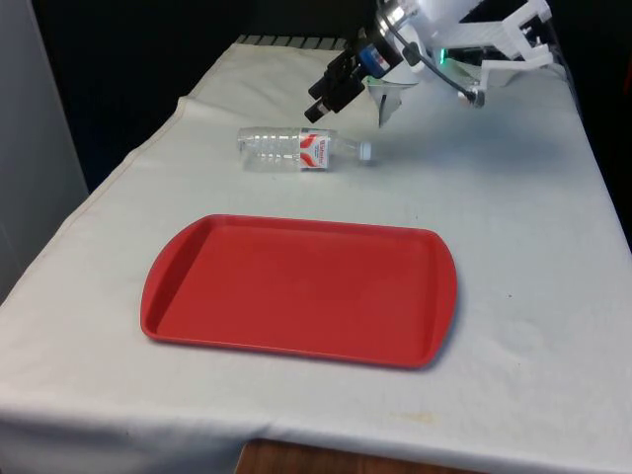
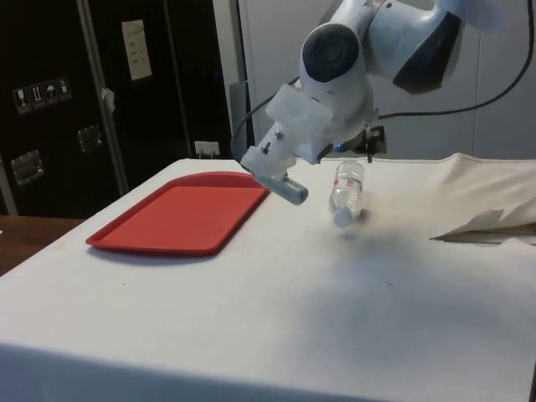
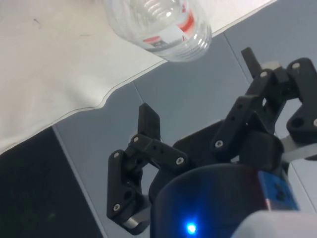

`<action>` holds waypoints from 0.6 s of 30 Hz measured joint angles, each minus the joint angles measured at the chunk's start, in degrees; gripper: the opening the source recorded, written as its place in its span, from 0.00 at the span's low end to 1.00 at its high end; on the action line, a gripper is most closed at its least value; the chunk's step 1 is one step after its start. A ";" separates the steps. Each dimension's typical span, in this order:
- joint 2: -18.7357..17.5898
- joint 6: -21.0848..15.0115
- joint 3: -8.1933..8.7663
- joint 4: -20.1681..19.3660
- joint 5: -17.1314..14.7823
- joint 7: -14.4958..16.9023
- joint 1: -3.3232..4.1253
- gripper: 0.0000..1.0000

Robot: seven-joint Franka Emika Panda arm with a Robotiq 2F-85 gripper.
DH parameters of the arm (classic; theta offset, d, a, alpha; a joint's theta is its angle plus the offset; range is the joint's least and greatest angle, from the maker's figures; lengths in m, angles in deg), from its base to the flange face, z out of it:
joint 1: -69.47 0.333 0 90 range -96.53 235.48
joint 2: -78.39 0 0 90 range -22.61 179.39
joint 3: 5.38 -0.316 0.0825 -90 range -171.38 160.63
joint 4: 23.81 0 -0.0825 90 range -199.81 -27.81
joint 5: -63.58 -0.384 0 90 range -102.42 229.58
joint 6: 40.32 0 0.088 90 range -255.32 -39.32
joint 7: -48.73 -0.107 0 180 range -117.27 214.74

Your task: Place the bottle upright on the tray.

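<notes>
Red tray (image 1: 296, 286) bare — clear bottle (image 1: 296, 148) flat on cloth beyond.

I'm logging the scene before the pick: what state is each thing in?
bottle: lying on its side on the cloth, capped, not gripped.
tray: flat on the table, nothing on it.
gripper: open, in the air near the bottle, holding nothing.

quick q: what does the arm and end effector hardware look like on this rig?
White arm with rounded glossy shells and dark grey joint caps; a black cable loops off behind it. The end effector is black, two slim fingers on pinned linkage bars with silver rivets, mounted below a white wrist block.
</notes>
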 measured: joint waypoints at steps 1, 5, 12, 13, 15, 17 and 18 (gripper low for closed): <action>-0.46 -0.06 0.00 0.11 0.17 -0.46 0.00 1.00; -1.38 -0.17 0.06 0.40 0.69 -1.32 -0.06 1.00; -3.27 -0.40 0.40 0.97 2.01 -3.15 -0.17 1.00; -3.50 -0.40 0.40 1.03 2.18 -3.38 -0.23 1.00; -4.01 -0.40 0.46 1.26 2.29 -3.72 -0.29 1.00; -4.53 -0.40 0.46 1.43 2.35 -4.01 -0.34 1.00; -4.70 -0.40 0.52 1.49 2.46 -4.13 -0.40 1.00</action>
